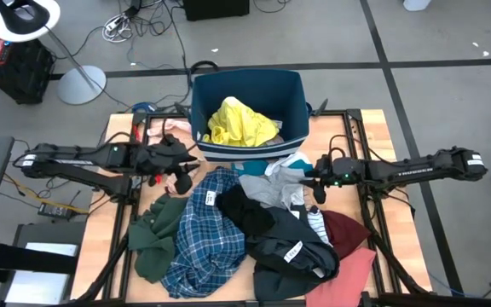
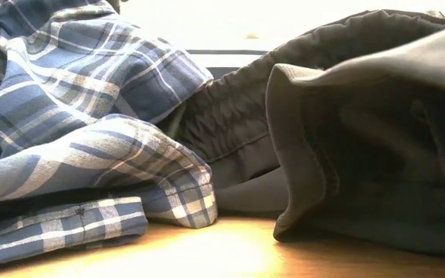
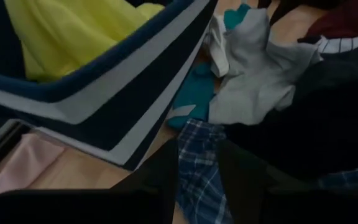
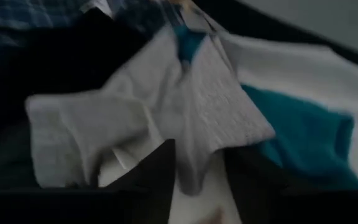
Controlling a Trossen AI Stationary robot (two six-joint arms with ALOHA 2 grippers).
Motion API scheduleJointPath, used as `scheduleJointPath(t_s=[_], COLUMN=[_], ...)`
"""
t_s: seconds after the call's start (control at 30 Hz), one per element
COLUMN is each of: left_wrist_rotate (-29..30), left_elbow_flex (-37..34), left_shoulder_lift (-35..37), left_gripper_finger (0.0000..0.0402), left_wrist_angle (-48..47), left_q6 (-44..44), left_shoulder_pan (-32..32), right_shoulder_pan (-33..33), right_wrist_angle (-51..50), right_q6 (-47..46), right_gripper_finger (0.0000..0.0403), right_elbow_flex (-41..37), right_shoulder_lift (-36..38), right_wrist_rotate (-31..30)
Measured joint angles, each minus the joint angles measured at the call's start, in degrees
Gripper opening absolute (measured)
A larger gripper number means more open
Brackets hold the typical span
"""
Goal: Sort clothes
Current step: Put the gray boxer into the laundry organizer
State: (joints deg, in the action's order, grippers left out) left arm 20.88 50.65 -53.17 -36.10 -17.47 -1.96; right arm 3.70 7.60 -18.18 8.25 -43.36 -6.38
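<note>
The navy bin point(image 1: 245, 102) stands at the table's far middle with a yellow garment point(image 1: 241, 124) in it. The pile lies in front of it: a dark green garment point(image 1: 156, 234), a blue plaid shirt point(image 1: 203, 234), black point(image 1: 250, 209), dark grey point(image 1: 292, 247), maroon point(image 1: 348, 230), salmon pink point(image 1: 352, 269) and a grey-white garment with teal point(image 1: 278, 183). My left gripper point(image 1: 183, 181) is open at the plaid shirt's far left edge point(image 3: 197, 155); its fingers hang above that edge. My right gripper point(image 1: 318, 189) is closing on the grey-white garment point(image 4: 166, 106). My right gripper has a fold of the grey-white garment point(image 4: 197, 165) between its two fingers. It comes slanting down from the table's right side. One layer or several, I cannot tell. The rest of the garment lies spread on the pile.
The bin's striped wall point(image 3: 123, 93) stands close to my left gripper, with a pink cloth point(image 3: 17, 174) beside it. The low view shows the plaid shirt point(image 2: 76, 131) and the dark grey garment point(image 2: 346, 139) resting on the wooden table point(image 2: 230, 247). A striped piece point(image 1: 316, 223) lies near the maroon garment.
</note>
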Motion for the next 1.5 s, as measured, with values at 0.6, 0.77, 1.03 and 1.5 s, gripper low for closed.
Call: scheduleJointPath(t_s=[0.6, 0.77, 1.03, 1.5], left_wrist_rotate=[-0.1, -0.1, -0.1, -5.8], left_elbow_flex=[-5.0, -5.1, -5.1, -5.1], left_shoulder_lift=[-0.1, -0.1, -0.1, -0.1], left_gripper_finger=[0.0117, 0.0117, 0.0117, 0.0117], left_wrist_angle=[6.8, 7.9, 11.7, 12.7], left_q6=[0.8, 0.4, 0.3, 3.6], left_shoulder_pan=[0.0, 0.0, 0.0, 0.0], right_shoulder_pan=[0.0, 0.0, 0.0, 4.7], right_wrist_angle=[-19.3, -29.2, -36.1, -32.7], right_q6=[14.0, 20.1, 32.5, 51.7], right_gripper_finger=[0.0003, 0.0001, 0.0001, 0.0001], right_elbow_flex=[33.9, 49.3, 72.1, 104.1], right_shoulder_lift=[-14.1, -18.1, -27.4, -46.2], right_wrist_rotate=[-0.1, -2.9, -7.4, -13.8])
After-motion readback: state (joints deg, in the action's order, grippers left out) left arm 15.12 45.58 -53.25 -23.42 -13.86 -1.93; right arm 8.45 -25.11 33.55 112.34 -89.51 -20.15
